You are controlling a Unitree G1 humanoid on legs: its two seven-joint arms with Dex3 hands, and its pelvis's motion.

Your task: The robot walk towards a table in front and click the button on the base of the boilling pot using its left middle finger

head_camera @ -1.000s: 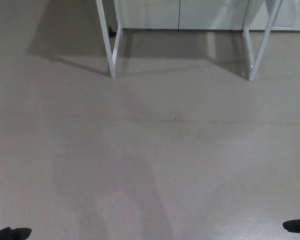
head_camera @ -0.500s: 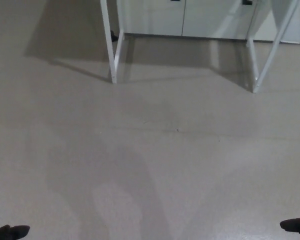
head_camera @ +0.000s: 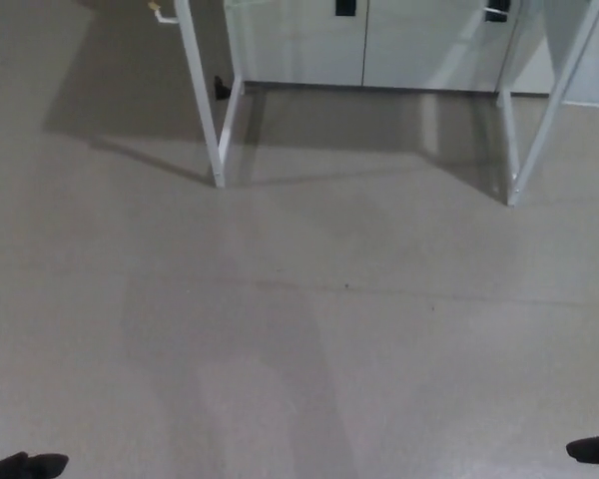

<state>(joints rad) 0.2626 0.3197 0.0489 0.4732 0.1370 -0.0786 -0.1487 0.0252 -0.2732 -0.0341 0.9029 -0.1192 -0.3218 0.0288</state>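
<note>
Only the white legs of the table show: the left leg frame [head_camera: 205,110] and the right leg frame [head_camera: 534,120] stand on the grey floor at the top of the head view. The tabletop, the boiling pot and its button are out of the picture. A dark sliver of my left hand [head_camera: 25,465] sits at the bottom left corner. A dark bit of my right hand [head_camera: 594,450] shows at the bottom right edge. Both are far from the table legs.
Pale cabinet doors [head_camera: 364,45] with dark handles stand behind the table legs. A small black object [head_camera: 221,88] lies on the floor by the left leg frame. Bare grey floor [head_camera: 309,329] stretches between me and the table.
The whole picture has slid downward, so the camera has moved: the table legs sit lower in view and more of the cabinets shows. My hands stay at the bottom corners.
</note>
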